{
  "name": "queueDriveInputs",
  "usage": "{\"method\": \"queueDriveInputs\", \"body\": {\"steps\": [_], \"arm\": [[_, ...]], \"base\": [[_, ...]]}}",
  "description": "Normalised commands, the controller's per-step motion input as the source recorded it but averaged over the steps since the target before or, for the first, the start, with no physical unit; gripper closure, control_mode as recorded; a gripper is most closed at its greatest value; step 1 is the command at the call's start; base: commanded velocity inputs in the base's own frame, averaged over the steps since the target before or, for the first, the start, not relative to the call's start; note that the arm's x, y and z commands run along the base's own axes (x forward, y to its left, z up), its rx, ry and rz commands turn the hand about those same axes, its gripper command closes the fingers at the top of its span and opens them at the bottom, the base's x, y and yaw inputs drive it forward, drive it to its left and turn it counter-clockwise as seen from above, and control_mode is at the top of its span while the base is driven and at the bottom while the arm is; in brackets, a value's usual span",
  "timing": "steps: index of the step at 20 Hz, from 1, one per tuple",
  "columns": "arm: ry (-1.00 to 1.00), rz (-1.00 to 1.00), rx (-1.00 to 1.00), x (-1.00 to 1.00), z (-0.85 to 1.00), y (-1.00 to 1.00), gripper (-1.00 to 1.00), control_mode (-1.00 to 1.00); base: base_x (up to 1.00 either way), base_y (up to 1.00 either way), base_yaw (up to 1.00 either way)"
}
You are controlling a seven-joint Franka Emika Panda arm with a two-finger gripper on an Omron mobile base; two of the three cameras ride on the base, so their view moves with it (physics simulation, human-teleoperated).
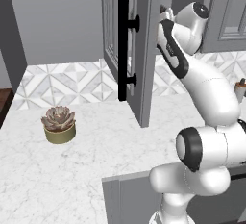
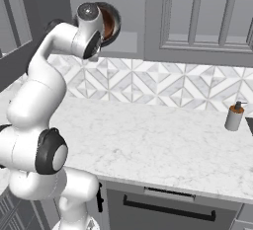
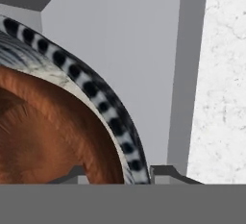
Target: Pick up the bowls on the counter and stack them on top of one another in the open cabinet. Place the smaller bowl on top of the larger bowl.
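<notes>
One arm raised; pincer (image 3: pixel 117 174) in open cabinet (image 3: pixel 120 50).

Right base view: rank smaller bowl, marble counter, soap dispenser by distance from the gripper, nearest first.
1. smaller bowl: reddish-brown, right at the hand, up inside the open cabinet; the gripper itself is hidden behind the wrist.
2. counter: below the hand.
3. soap dispenser: far right on the counter.

Just beside the fingertips, the smaller bowl (image 3: pixel 43 136) looks reddish-brown inside; its rim pale, dotted black. The counter (image 3: pixel 223 74) beyond is veined marble.
</notes>
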Motion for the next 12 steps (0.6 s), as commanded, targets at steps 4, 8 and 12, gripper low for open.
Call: {"method": "queueDriveInputs", "body": {"steps": [4, 8, 12], "arm": [[0.0, 0.0, 0.0, 0.74, -0.24, 0.15, -1.0, -1.0], [-0.25, 0.0, 0.0, 0.08, 0.01, 0.04, -1.0, -1.0], [-0.32, 0.0, 0.0, 0.0, 0.01, 0.0, -1.0, -1.0]], "base": [[0.0, 0.0, 0.0], [0.0, 0.0, 0.0], [0.0, 0.0, 0.0]]}}
